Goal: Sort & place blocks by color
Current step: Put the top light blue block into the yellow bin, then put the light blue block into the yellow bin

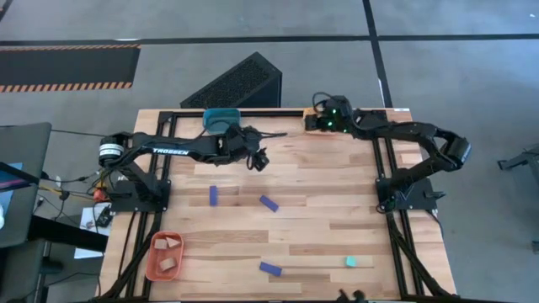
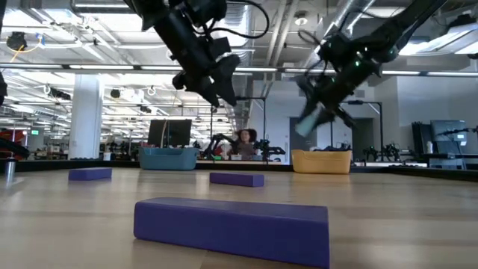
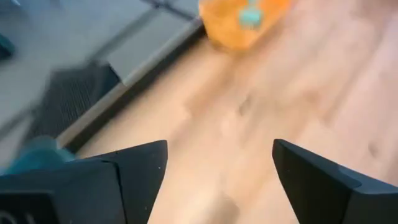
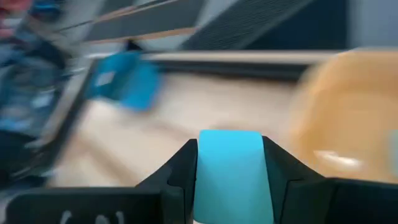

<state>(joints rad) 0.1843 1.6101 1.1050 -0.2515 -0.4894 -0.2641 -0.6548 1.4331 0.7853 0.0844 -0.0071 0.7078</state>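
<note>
Right hand clamps a cyan block by the far yellow tray; left hand hangs open, empty.
Judged light, rigid, smooth: pinch flat sides. 3 blue bars and 1 cyan chunk lie mid-counter.

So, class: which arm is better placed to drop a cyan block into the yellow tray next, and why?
The right arm: its tool is shut on a cyan block beside the yellow tray. The left tool is open, empty.
</note>
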